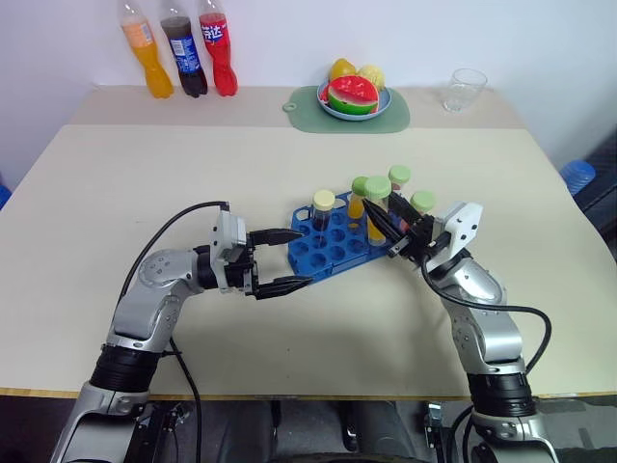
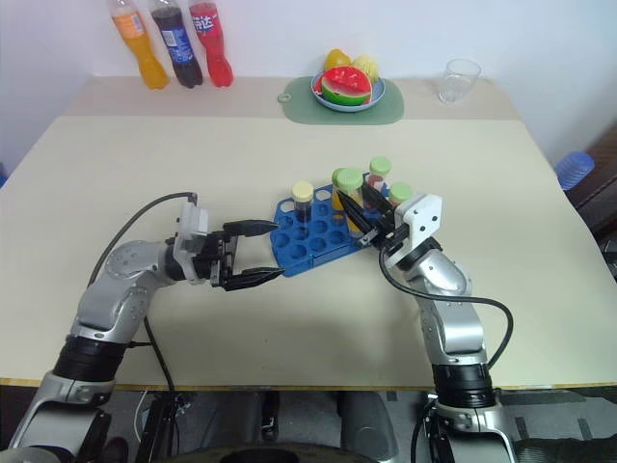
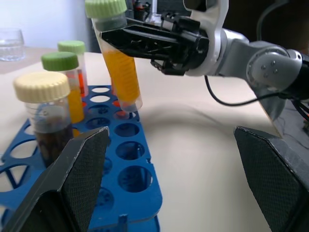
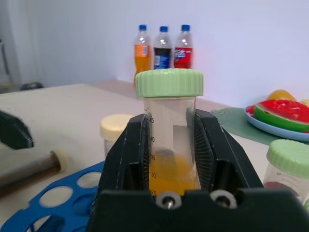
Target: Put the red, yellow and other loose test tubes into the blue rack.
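Note:
The blue rack (image 1: 333, 249) lies mid-table with several capped tubes standing in it: a cream-capped dark one (image 1: 323, 207), green-capped ones (image 1: 399, 178) and another near the right end (image 1: 422, 202). My right gripper (image 1: 381, 220) is shut on a green-capped tube of yellow-orange liquid (image 3: 118, 63), held nearly upright with its tip just over a hole on the rack's right side. The same tube (image 4: 169, 140) sits between the black pads in the right wrist view. My left gripper (image 1: 281, 260) stands open at the rack's left end, holding nothing.
Three soda bottles (image 1: 183, 53) stand at the back left. A plate of fruit (image 1: 354, 96) on a green mat and an empty glass (image 1: 466, 89) are at the back. A blue object (image 1: 578, 177) shows beyond the table's right edge.

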Controlling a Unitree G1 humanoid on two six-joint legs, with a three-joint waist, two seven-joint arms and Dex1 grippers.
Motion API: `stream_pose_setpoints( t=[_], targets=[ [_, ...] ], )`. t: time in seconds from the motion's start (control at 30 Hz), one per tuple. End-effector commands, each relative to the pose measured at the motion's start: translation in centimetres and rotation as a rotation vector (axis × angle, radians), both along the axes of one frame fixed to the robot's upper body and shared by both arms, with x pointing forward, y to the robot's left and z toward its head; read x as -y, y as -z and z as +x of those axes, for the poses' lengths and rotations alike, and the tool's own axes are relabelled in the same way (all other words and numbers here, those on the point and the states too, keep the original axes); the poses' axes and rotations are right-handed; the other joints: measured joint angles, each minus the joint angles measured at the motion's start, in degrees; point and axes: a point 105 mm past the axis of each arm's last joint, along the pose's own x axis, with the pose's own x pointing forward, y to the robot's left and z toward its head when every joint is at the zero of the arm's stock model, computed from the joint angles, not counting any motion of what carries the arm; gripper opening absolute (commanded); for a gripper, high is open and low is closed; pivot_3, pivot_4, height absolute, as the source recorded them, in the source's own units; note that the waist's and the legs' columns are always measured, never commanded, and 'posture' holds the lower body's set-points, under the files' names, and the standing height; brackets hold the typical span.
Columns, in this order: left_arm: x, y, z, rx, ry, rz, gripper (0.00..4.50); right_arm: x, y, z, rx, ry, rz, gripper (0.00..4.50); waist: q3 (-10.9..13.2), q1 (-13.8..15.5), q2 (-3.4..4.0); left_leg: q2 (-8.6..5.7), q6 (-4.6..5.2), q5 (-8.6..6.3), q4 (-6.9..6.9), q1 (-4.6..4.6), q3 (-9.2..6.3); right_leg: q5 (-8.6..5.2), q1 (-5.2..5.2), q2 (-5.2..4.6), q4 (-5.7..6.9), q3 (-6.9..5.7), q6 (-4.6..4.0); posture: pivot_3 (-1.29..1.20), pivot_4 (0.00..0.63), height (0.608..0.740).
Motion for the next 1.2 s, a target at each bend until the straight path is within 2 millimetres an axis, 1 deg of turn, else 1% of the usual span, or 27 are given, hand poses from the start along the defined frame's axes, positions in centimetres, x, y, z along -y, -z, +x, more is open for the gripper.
stream_pose_setpoints(
  t=[0.03, 0.2, 0.43, 0.67, 0.83, 0.97, 1.1, 1.17, 1.2],
  targets=[
    [-0.2, -1.0, -0.3, 0.054, -0.006, -0.004, 4.27, 0.2, -0.7, 0.4, 0.059, 0.036, 0.021, 0.81, 0.0, 0.0, 0.0, 0.0, 0.0, 0.0, 0.0, 0.0, 0.0, 0.0, 0.0, 0.0, 0.0, 0.0, 0.0, 0.0, 0.15, 0.74],
    [-0.4, -1.2, -0.3, 0.057, -0.016, 0.0, 4.27, 0.0, 0.1, 0.7, 0.05, 0.042, 0.025, 0.81, 0.0, 0.0, 0.0, 0.0, 0.0, 0.0, 0.0, 0.01, 0.0, 0.01, 0.0, -0.01, 0.0, 0.0, 0.01, 0.0, 0.15, 0.74],
    [-0.7, -1.3, -0.2, 0.061, -0.021, 0.006, 4.27, -0.2, 1.5, 0.6, 0.029, 0.04, 0.021, 0.81, 0.0, -0.1, 0.0, 0.0, 0.0, 0.0, -0.01, 0.03, 0.01, 0.0, 0.01, -0.01, 0.01, 0.0, 0.0, 0.0, 0.15, 0.74],
    [-0.7, -1.4, -0.2, 0.06, -0.02, 0.009, 4.27, -1.0, 1.7, -0.1, 0.027, 0.014, 0.024, 0.81, 0.0, -0.1, 0.01, 0.01, 0.0, 0.0, -0.02, 0.04, 0.01, -0.01, 0.01, -0.01, 0.01, 0.0, -0.01, 0.0, 0.15, 0.74],
    [-0.7, -1.4, -0.2, 0.059, -0.019, 0.01, 4.27, -0.7, 2.1, 0.2, 0.016, 0.024, 0.022, 0.81, 0.0, -0.1, 0.01, 0.01, 0.0, 0.0, -0.05, 0.05, 0.01, -0.02, 0.01, -0.01, 0.01, 0.0, -0.03, 0.0, 0.15, 0.74],
    [-0.7, -1.3, -0.3, 0.056, -0.02, 0.009, 4.27, -0.3, 2.1, 0.8, 0.019, 0.047, 0.027, 0.81, 0.0, -0.1, 0.01, 0.01, 0.0, 0.0, -0.05, 0.05, 0.01, -0.02, 0.02, -0.01, 0.01, 0.0, -0.03, 0.0, 0.15, 0.74],
    [-0.8, -1.3, -0.2, 0.052, -0.029, 0.005, 4.27, -0.5, 2.1, 1.0, 0.027, 0.042, 0.047, 0.81, 0.0, -0.2, 0.01, 0.01, 0.0, 0.0, -0.05, 0.06, 0.02, -0.02, 0.02, -0.01, 0.01, 0.0, -0.04, 0.0, 0.15, 0.74],
    [-0.8, -1.3, -0.2, 0.047, -0.035, 0.001, 4.27, -0.6, 2.1, 0.8, 0.024, 0.029, 0.063, 1.84, 0.0, -0.2, 0.01, 0.01, 0.0, 0.0, -0.05, 0.06, 0.02, -0.02, 0.02, -0.01, 0.01, 0.0, -0.04, 0.0, 0.15, 0.74],
    [-0.9, -1.2, -0.2, 0.044, -0.04, -0.002, 4.27, -0.6, 2.1, 0.8, 0.033, 0.035, 0.053, 2.16, 0.0, -0.1, 0.01, 0.01, 0.0, 0.0, -0.05, 0.06, 0.01, -0.02, 0.02, -0.01, 0.01, 0.0, -0.04, 0.0, 0.15, 0.74]
  ],
)
